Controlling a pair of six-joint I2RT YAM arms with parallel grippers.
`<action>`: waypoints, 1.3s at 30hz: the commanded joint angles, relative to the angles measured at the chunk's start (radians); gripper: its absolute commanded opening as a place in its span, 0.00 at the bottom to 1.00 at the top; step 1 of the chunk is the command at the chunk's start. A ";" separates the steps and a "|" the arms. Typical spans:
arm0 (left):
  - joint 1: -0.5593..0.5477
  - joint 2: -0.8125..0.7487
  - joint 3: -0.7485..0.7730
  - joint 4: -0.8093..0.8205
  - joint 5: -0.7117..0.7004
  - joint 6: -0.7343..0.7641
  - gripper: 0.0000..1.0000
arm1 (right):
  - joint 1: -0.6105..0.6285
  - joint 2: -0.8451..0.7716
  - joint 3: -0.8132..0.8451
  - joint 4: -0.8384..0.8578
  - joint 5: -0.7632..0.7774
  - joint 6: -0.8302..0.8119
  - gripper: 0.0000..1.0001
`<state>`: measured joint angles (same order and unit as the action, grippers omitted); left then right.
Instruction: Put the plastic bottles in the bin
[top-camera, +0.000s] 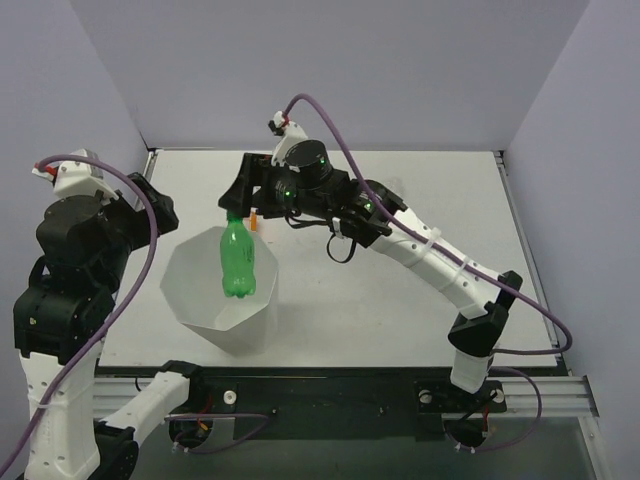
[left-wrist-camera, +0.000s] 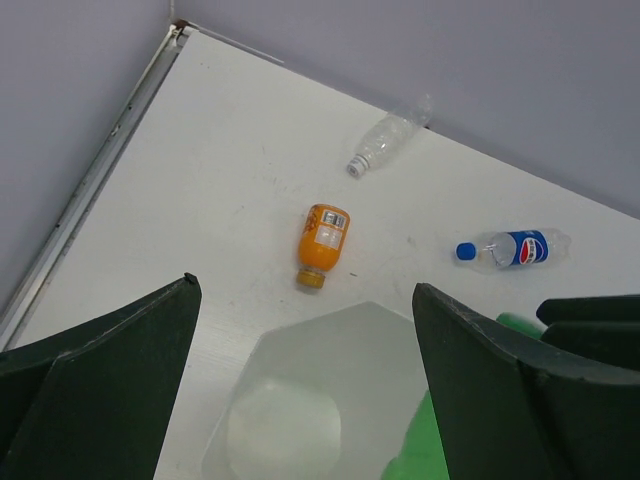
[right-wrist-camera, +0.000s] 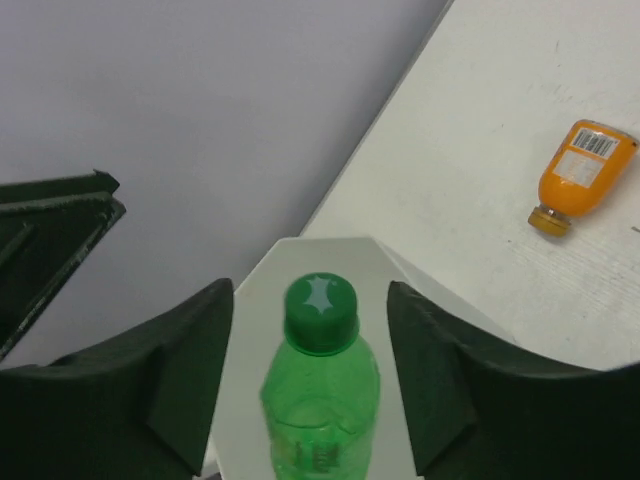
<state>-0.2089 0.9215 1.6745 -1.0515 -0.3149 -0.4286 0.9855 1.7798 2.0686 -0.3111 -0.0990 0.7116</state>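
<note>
The green bottle (top-camera: 237, 262) hangs upright over the mouth of the white bin (top-camera: 225, 325), cap up. My right gripper (top-camera: 238, 205) is just above it. In the right wrist view the gripper (right-wrist-camera: 310, 287) stands open, with a gap on each side of the green cap (right-wrist-camera: 320, 305). The orange bottle (left-wrist-camera: 322, 243), the plain clear bottle (left-wrist-camera: 385, 140) and the blue-label bottle (left-wrist-camera: 515, 249) lie on the table beyond the bin (left-wrist-camera: 330, 350). My left gripper (left-wrist-camera: 305, 285) is open wide above the bin's near-left side and holds nothing.
The table's left edge rail (left-wrist-camera: 90, 190) runs beside the bin. The right arm (top-camera: 430, 250) stretches across the middle of the table and hides the clear and blue-label bottles from the top view. The orange bottle (right-wrist-camera: 580, 175) lies just behind the bin.
</note>
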 joint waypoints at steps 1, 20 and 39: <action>-0.003 -0.010 0.031 0.015 -0.113 -0.029 0.98 | 0.044 -0.002 0.105 -0.041 -0.038 -0.072 0.73; -0.004 -0.015 -0.012 0.062 -0.089 0.065 0.98 | -0.680 -0.566 -0.718 -0.284 0.403 -0.227 0.82; -0.004 -0.070 -0.073 0.177 -0.029 0.039 0.98 | -0.634 -0.306 -0.919 -0.367 0.317 -0.889 0.72</action>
<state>-0.2089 0.8665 1.5982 -0.9409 -0.3634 -0.3855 0.3199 1.4872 1.1702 -0.6498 0.2749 0.0578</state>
